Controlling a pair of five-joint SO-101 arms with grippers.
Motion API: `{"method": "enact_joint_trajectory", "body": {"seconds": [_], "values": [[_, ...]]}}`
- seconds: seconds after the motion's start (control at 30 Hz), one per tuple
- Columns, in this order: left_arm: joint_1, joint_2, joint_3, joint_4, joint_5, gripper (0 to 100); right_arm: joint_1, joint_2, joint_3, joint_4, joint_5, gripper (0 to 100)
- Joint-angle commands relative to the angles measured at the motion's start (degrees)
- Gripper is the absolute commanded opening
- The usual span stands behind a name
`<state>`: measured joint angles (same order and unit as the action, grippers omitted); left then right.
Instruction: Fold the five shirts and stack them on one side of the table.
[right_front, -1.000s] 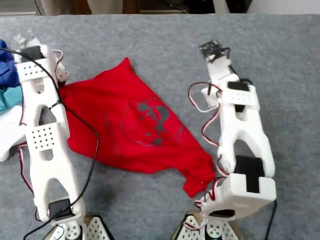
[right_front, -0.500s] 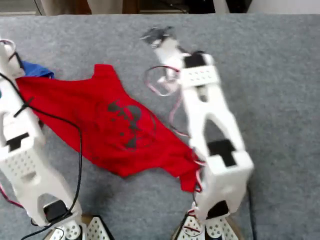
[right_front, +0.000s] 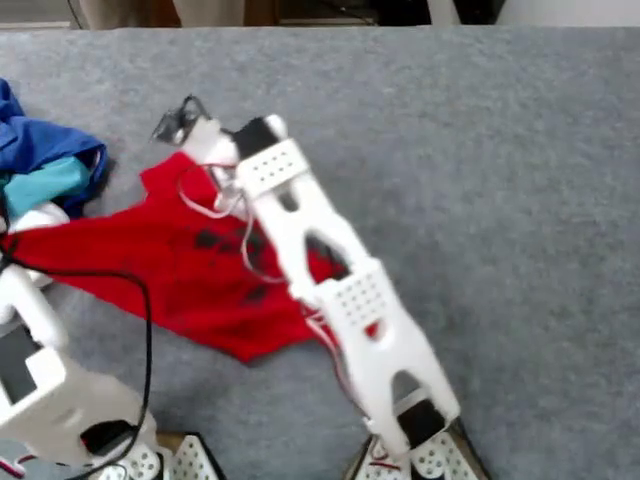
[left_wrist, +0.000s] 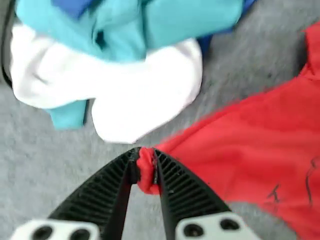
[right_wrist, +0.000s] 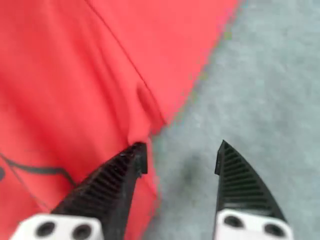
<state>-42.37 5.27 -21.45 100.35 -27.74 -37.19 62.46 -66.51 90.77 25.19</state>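
Red shirt (right_front: 170, 270) lies spread and rumpled on the left half of the counter (right_front: 500, 150), which has a grey, felt-like surface. It is soft, matte cloth with a dark print on the chest, and the right arm (right_front: 330, 290) lies across part of that print. One corner is drawn out into a long point toward the counter's left edge. In the left wrist view, the left pincer (left_wrist: 143, 160) is clamped on that corner, with a small wad of red cloth (left_wrist: 250, 145) bunched between its black ribbed fingers (left_wrist: 100, 190).

Just beside that corner sits a loose heap of other shirts. A white one (left_wrist: 125, 90) is rounded and puffy, a teal one (left_wrist: 150, 25) lies folded over it, and a blue one (right_front: 50, 145) is at the far side.

The right pincer (right_wrist: 181, 152) stands wide apart at the shirt's far edge (right_wrist: 75, 75). One toothed finger is over a creased red fold and the other over bare grey counter (right_wrist: 260, 75). The high view shows it (right_front: 180, 120) near the shirt's upper tip. Its arm is white perforated plastic with thin looping wires.
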Motion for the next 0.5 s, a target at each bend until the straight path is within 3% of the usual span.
{"method": "enact_joint_trajectory", "body": {"seconds": [0.0,0.17,0.33,0.47], "values": [[-1.5,-3.2,5.2,0.5,-1.0,2,-2.6,6.6,-8.1,2.5,1.0,23.5],[-1.1,-3.5,12.8,0.4,-1.0,2,-2.9,9.7,-14.6,6.9,1.6,21.8],[-1.1,-3.5,15.2,0.4,-0.9,2,-2.0,10.5,-14.6,10.8,1.4,3.0],[0.6,-3.3,15.7,-1.0,-0.9,2,1.5,10.2,-15.0,11.2,0.8,0.5]]}}
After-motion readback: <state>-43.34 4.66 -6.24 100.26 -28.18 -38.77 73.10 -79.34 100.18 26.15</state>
